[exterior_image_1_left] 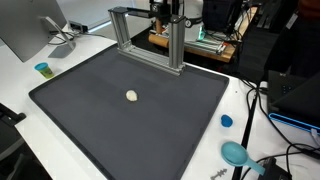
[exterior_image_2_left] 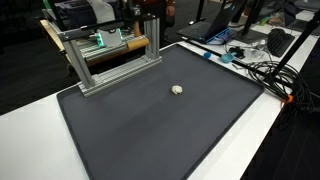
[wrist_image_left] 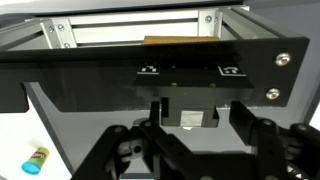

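**Gripper at the frame, fingers apart**

Gripper (wrist_image_left: 197, 118) faces the black panel (wrist_image_left: 100, 62) of the aluminium frame (exterior_image_1_left: 177, 45) at the mat's (exterior_image_1_left: 120, 125) far edge. Fingers (wrist_image_left: 155, 112) parted, gripping nothing. A small dark block (wrist_image_left: 190, 118) sits between them, untouched. Judged best: centre on the block, square to the panel.

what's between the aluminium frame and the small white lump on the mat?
Nothing: only bare dark mat separates aluminium frame and small white lump, in both exterior views.
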### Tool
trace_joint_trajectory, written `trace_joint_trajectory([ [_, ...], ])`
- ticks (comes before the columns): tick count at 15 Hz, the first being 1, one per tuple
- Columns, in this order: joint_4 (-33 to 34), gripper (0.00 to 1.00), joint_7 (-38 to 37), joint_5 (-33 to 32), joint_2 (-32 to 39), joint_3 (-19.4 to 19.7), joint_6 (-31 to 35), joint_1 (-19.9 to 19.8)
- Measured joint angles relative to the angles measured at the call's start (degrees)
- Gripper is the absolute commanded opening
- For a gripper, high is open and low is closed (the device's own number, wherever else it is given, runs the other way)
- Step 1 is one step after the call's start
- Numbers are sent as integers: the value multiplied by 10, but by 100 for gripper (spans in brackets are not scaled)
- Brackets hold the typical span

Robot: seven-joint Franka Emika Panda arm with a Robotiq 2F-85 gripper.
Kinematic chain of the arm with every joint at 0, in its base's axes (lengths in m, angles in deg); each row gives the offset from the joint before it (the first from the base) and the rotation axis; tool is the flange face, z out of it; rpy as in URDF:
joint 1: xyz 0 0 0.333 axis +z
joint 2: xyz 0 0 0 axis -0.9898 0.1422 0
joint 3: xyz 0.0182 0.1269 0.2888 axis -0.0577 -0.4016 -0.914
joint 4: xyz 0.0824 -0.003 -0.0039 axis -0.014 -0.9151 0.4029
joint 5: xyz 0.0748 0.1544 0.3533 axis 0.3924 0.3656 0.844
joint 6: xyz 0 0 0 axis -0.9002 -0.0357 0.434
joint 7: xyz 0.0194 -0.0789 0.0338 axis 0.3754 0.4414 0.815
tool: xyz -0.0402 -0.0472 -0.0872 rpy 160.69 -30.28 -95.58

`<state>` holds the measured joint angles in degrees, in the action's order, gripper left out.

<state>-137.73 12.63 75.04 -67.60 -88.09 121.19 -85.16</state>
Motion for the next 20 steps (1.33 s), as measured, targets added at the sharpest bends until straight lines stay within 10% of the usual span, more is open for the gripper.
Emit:
trace_joint_trajectory([
  [8,0,71,6,-4,26,6,-1,1],
  [13,1,34,27,-2,25,19,-3,5],
  [18,1,34,28,-2,24,22,-7,7],
  [19,2,69,27,-2,24,22,-9,7],
  [20,3,63,27,-2,24,23,-11,7],
])
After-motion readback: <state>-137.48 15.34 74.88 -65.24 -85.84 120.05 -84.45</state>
